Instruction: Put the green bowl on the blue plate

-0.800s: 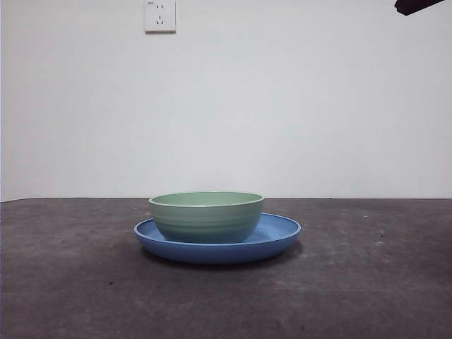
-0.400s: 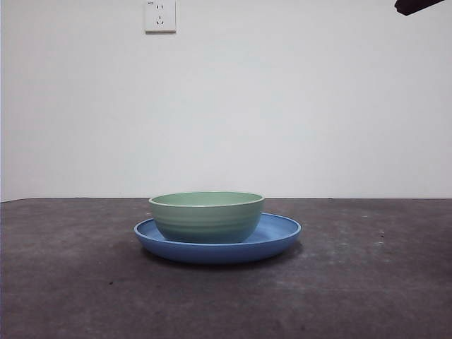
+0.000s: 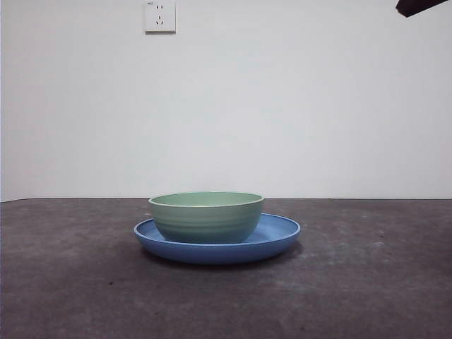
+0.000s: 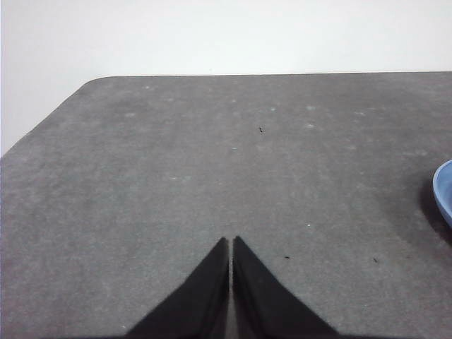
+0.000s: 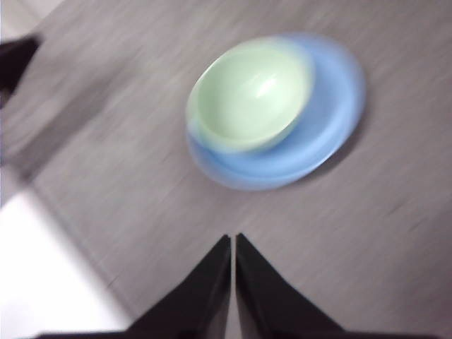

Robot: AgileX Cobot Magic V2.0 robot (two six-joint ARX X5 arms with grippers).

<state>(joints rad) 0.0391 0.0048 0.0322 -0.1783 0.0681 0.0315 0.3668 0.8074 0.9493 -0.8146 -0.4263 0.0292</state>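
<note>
The green bowl stands upright inside the blue plate at the middle of the table, a little toward the plate's left side. From high above, the blurred right wrist view shows the green bowl resting on the blue plate. My right gripper is shut and empty, well clear of both. In the front view it shows only as a black tip at the top right corner. My left gripper is shut over bare table, with just the blue plate's rim at the picture's edge.
The dark grey table runs back to a white wall with a socket. The left wrist view shows the table's rounded corner. A dark shape sits at the edge of the right wrist view.
The bowl and plate have not moved. The black tip at the top right corner has barely shifted.
</note>
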